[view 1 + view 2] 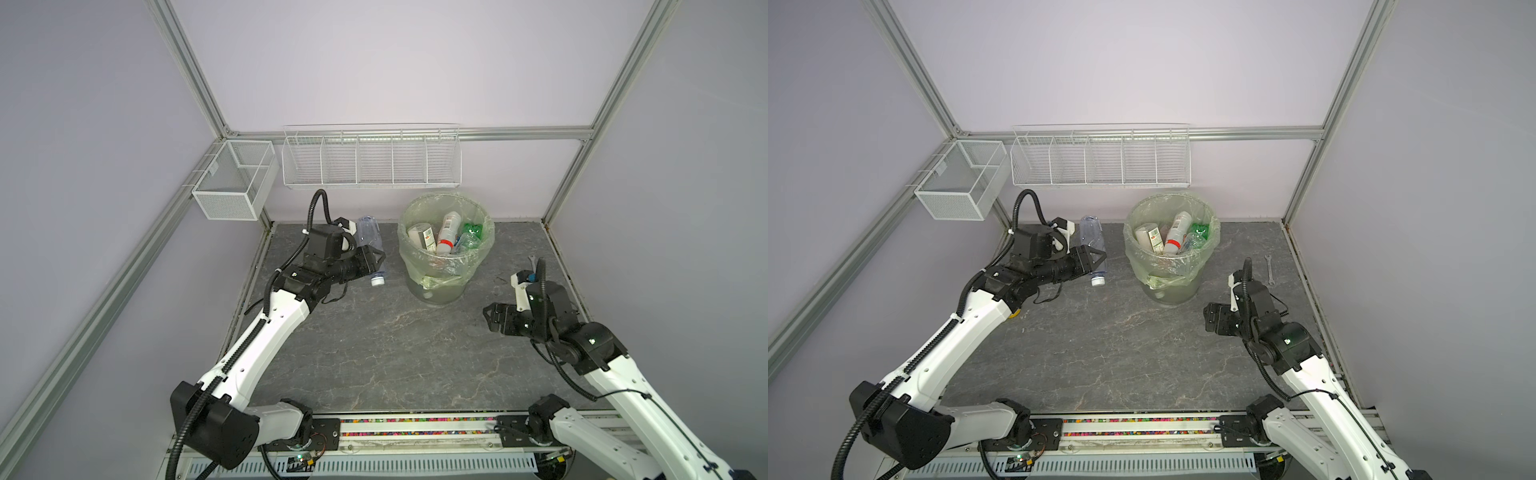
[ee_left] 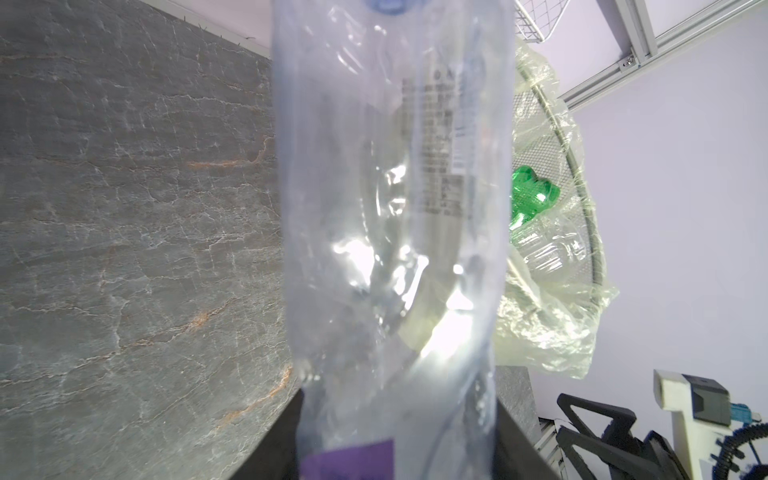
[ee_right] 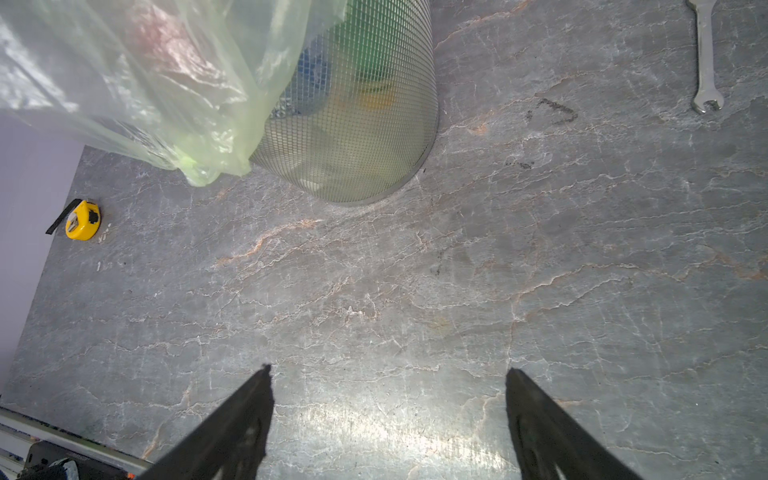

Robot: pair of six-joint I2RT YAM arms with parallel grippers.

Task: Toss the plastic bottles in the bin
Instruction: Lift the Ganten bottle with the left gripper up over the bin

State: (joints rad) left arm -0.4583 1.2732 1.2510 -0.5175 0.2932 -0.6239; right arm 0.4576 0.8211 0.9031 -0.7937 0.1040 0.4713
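My left gripper is shut on a clear plastic bottle, gripping it across its body, left of the bin and above the tabletop. Its white cap points toward the front. The bin, lined with a pale green bag, stands at the back middle. It holds several bottles, among them a white one with a red cap and a green one. My right gripper hovers open and empty right of the bin.
A wrench lies near the right edge. A yellow tape measure sits on the table's left side. White wire baskets hang on the back wall.
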